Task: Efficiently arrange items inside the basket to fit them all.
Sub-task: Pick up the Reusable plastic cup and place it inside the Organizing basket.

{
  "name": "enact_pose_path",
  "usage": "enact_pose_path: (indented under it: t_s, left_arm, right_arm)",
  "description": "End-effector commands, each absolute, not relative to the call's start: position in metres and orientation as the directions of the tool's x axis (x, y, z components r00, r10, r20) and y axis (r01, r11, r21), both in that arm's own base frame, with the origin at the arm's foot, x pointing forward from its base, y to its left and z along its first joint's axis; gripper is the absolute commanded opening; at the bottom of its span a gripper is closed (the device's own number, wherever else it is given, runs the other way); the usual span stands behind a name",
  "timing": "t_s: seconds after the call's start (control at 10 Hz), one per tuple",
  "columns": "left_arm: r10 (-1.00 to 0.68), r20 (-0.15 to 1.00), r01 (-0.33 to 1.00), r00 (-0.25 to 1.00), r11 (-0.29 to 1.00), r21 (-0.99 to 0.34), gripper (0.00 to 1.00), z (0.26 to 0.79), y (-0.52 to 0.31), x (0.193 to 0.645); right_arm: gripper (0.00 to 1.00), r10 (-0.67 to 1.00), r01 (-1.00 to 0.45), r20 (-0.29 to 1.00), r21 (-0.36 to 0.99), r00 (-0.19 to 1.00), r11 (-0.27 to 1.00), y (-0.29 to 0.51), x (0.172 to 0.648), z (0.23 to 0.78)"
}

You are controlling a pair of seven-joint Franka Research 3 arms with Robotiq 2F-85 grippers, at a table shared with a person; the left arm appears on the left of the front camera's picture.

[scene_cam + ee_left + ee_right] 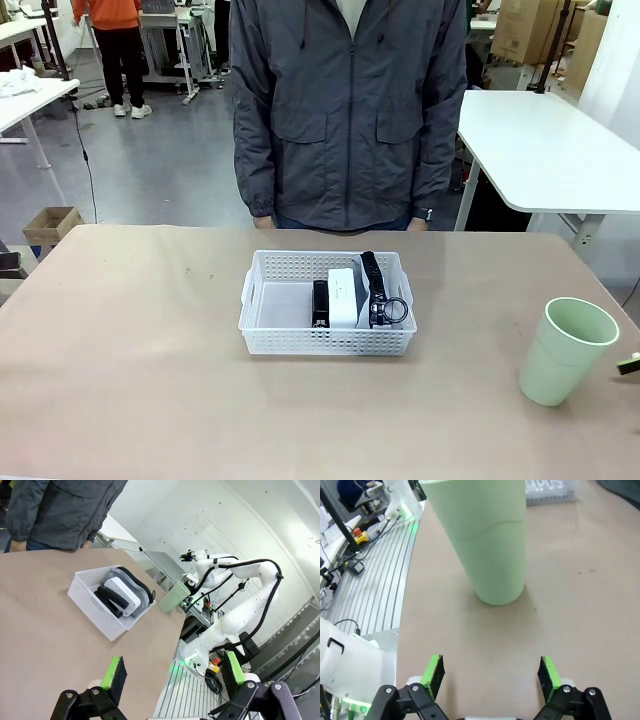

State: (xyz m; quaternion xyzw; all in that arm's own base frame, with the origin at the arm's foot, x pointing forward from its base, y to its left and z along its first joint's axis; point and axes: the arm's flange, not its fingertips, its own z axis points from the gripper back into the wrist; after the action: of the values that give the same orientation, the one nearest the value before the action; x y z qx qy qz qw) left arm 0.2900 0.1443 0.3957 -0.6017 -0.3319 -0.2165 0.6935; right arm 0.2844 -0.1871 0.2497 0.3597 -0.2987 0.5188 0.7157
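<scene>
**Three items packed, cup outside the basket**

The white basket (327,341) sits mid-worktop (150,380), towards the person in a grey jacket (350,110) at the far side. In its right half, side by side, are the black stapler (320,303), the white boxy device (343,296) and the grey pouch (141,591), which lies against the right wall. The left half is bare. The pale green cup (565,350) stands upright on the worktop, well apart from the basket on the robot's right. The right fingers (436,672) are spread wide just short of the cup, grasping nothing. The left fingers (113,672) hang released above the worktop, well back from the basket.
</scene>
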Motion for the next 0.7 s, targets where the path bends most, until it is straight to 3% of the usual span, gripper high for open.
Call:
enact_pose_path:
  t_s: [0.0, 0.6]
  left_arm:
    - [0.123, 0.718, 0.695, 0.685, 0.183, -0.695, 1.00, 0.400, 0.140, 0.290]
    - [0.123, 0.718, 0.695, 0.685, 0.183, -0.695, 1.00, 0.400, 0.140, 0.290]
  right_arm:
    - [1.00, 0.511, -0.969, 0.828, 0.153, 0.232, 0.192, -0.148, 0.269, 0.234]
    - [1.00, 0.431, -0.968, 0.891, 0.035, 0.143, 0.249, -0.108, 0.279, 0.218]
